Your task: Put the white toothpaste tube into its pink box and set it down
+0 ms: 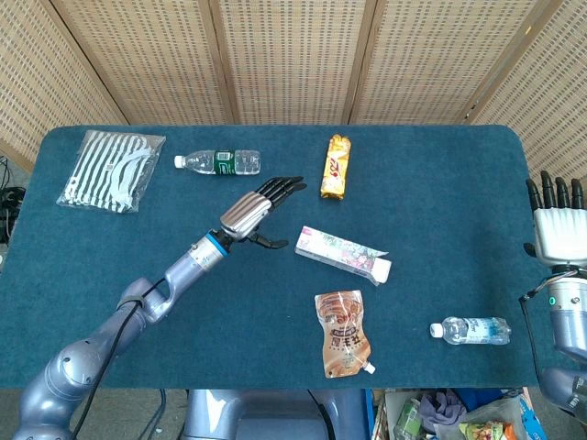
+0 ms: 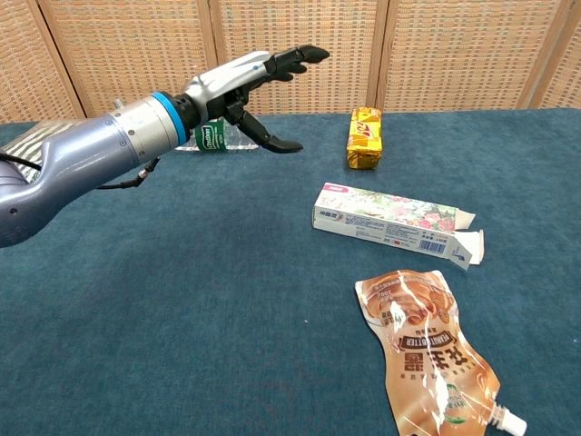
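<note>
Nearest, brown pouch [image 2: 427,350] flat on worktop [image 2: 182,345]. Beyond it, box [image 2: 386,222] lying on its side, end flap open. Farther left, left hand [image 2: 259,86] raised, fingers spread wide, empty. Right hand [image 1: 557,220] at the edge, fingers straight, empty.

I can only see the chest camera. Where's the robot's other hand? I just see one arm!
Observer: The right hand is up beyond the table's right edge, fingers pointing forward, holding nothing.
Operator: Anything near it?
Observer: A small clear plastic water bottle lies on the blue table, right of the brown spouted drink pouch.
Operator: What's behind the arm?
Observer: Beyond the left hand lies a whole green-labelled clear bottle with a white cap.
</note>
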